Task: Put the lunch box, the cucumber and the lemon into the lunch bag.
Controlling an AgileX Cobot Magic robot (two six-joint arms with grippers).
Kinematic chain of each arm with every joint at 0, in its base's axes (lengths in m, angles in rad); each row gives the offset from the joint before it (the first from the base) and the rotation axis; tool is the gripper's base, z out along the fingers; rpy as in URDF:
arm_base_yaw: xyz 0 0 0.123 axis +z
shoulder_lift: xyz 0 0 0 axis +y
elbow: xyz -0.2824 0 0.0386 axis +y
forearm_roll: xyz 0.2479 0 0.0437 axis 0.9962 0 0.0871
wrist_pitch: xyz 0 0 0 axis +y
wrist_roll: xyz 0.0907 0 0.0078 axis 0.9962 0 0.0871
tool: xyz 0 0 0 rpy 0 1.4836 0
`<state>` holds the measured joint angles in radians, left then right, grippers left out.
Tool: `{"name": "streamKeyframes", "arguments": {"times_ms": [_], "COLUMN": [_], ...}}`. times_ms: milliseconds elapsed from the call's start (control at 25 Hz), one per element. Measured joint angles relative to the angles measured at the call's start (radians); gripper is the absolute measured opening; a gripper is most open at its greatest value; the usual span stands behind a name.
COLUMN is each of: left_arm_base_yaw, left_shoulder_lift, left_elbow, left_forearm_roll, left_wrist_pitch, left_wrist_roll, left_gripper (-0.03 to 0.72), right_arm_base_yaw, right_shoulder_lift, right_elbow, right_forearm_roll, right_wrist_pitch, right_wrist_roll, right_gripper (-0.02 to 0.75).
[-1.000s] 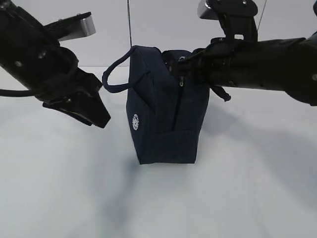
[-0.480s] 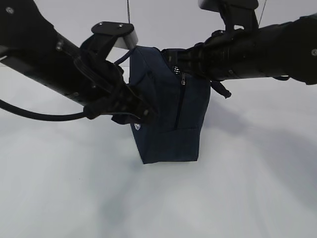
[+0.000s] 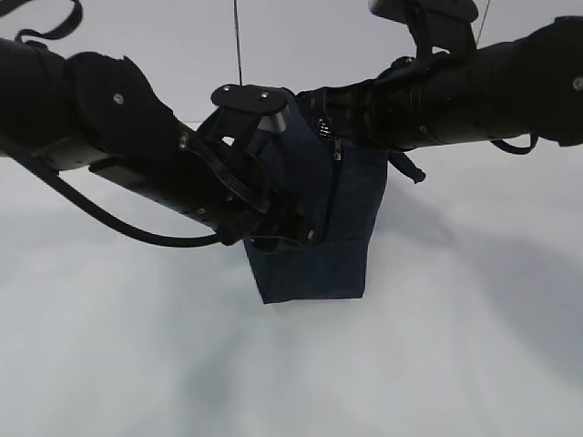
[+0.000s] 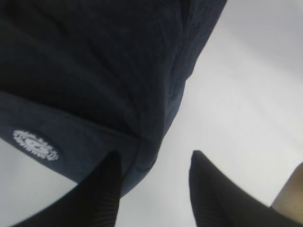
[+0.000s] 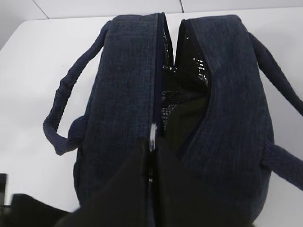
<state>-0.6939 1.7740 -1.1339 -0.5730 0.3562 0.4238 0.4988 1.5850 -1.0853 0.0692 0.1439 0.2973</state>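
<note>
Bag [image 3: 314, 228] dead center on the table. Left gripper [image 4: 154, 189] reaching in from 9 o'clock, fingers spread at its lower corner. Right gripper [image 5: 150, 156] from 3 o'clock, pinched on the zipper; only that wrist view shows the top unzipped.

both arms [image 3: 109, 137] are matte black with small silver screws; a black cable [image 3: 118, 228] loops under the left one; ribbed black fingers [image 4: 102, 198].

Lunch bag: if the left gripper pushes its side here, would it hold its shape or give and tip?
The lunch bag would probably give: it is fabric, and its part-open top gapes unevenly. It could tip, standing tall on a narrow base. The right gripper, shut at the zipper, may steady it.
</note>
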Motion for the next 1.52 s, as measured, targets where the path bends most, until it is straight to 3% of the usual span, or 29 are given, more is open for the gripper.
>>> {"name": "streamKeyframes", "arguments": {"times_ms": [200, 400, 480, 800, 1520], "left_arm_base_yaw": [-0.009, -0.01, -0.01, -0.01, -0.01], "left_shoulder_lift": [0.043, 0.048, 0.048, 0.048, 0.032], "left_elbow": [0.0, 0.0, 0.0, 0.0, 0.048], "left_forearm_roll": [-0.017, -0.018, -0.003, 0.093, 0.149], "left_wrist_pitch": [-0.066, -0.099, -0.099, -0.041, 0.018], "left_wrist_roll": [0.002, 0.002, 0.002, 0.002, 0.002], "left_gripper": [0.307, 0.048, 0.006, -0.008, -0.009], "right_arm_base_yaw": [0.0, 0.0, 0.0, 0.0, 0.0], "right_shoulder_lift": [0.0, 0.0, 0.0, 0.0, 0.158], "right_elbow": [0.0, 0.0, 0.0, -0.037, -0.221], "right_forearm_roll": [0.057, 0.093, 0.117, 0.15, 0.108], "right_wrist_pitch": [0.004, 0.004, 0.004, 0.004, 0.02], "right_wrist_roll": [0.002, 0.002, 0.002, 0.002, 0.002], "right_gripper": [0.0, 0.0, 0.0, 0.0, 0.0]}}
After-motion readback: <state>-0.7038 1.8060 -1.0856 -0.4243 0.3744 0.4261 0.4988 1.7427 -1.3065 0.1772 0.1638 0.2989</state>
